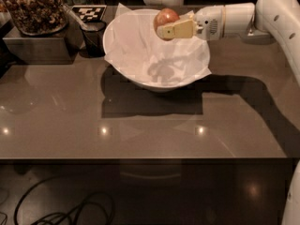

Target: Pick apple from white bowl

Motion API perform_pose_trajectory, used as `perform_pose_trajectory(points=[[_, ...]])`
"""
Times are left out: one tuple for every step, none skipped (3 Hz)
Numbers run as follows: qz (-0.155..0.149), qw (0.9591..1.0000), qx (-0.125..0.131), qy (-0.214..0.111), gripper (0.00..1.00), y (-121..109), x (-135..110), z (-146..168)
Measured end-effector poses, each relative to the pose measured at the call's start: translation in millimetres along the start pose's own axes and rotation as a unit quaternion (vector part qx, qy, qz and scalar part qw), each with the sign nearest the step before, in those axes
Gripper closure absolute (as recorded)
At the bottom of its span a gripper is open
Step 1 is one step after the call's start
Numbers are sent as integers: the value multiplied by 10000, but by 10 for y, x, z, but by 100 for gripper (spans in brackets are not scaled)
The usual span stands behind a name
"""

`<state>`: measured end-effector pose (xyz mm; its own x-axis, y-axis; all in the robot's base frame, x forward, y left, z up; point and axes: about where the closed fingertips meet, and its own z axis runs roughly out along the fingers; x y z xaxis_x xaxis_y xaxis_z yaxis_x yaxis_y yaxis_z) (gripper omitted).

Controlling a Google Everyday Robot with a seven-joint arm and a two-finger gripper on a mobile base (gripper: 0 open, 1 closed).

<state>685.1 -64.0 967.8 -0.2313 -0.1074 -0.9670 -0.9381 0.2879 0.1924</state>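
The white bowl [140, 71] stands on the brown table, lined with a white paper sheet whose corners stick out past the rim. My gripper [169, 26] reaches in from the right on a white arm. It is shut on the small red-orange apple [165, 18] and holds it in the air above the bowl's far rim. The apple's shadow falls on the paper inside the bowl. One yellowish finger [177, 30] lies across the front of the apple.
A clear container of brown nuts [32, 8] sits on a dark metal box [37, 48] at the back left. A dark cup [93, 37] and a black-and-white marker tag [89, 12] stand beside the bowl. The table's front edge [140, 158] runs below; cables lie on the floor.
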Motion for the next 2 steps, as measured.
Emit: perform_pose_trajectory(points=[[-133, 9991, -402, -12, 100, 170, -189, -149], [-60, 9982, -602, 2, 100, 241, -196, -199]])
